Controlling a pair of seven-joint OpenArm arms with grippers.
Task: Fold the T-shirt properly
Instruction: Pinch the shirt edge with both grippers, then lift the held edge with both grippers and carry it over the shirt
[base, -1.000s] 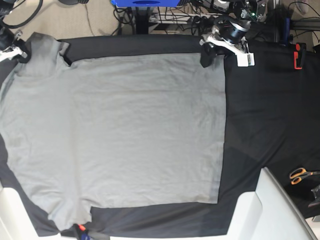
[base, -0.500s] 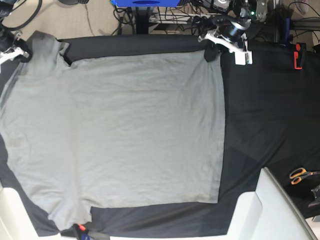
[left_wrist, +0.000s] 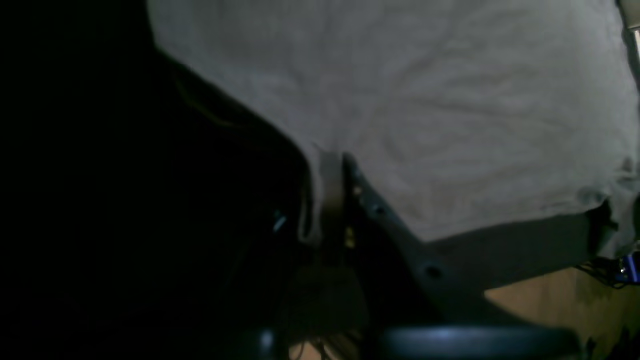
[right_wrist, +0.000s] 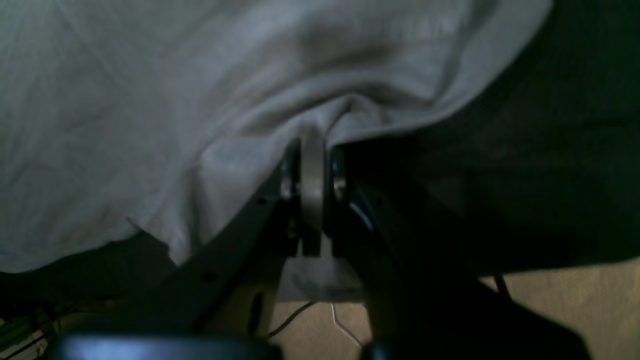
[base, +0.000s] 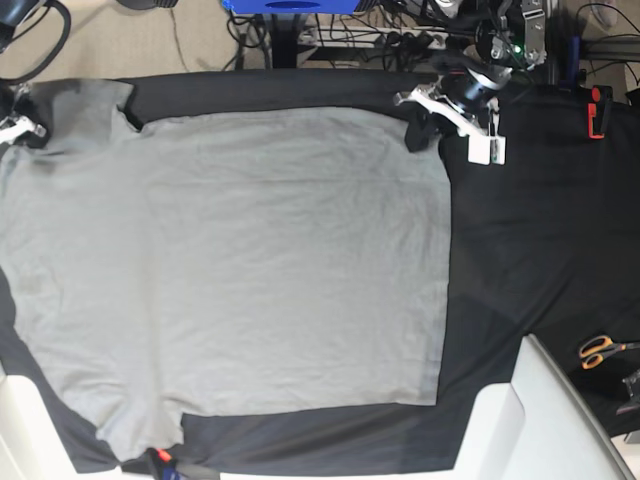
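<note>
Between the jaws of the left pincer (left_wrist: 330, 185), clenched tight, a thin pinch of grey hem of the T-shirt (base: 230, 270); in the base view, this left pincer (base: 428, 112) sitting at the far hem corner. Between the jaws of the right pincer (right_wrist: 311, 170), also clenched, a bunched fold of the T-shirt (right_wrist: 200, 90), with cloth rising in soft ridges just ahead of the jaws. In the base view, this right pincer (base: 18, 118) mostly cut by the picture edge, at the far shoulder and sleeve corner.

Probably held so for a reason: both grips on the same far long edge, one at each end, so that the whole edge can be lifted together and carried over the body for a lengthwise fold. Judged only from the placing, not seen.

Rest of the T-shirt spread flat on the black cloth (base: 540, 220) over the tabletop, reaching from both pincers toward the near side. Long axis running from one pincer to the other: hem end at the left pincer, neck and sleeves end at the right pincer. Near sleeve lying well apart from both pincers, at the opposite edge. Beyond the left pincer, away from the garment, only bare black cloth, with a pair of orange-handled scissors (base: 600, 350) far off
</note>
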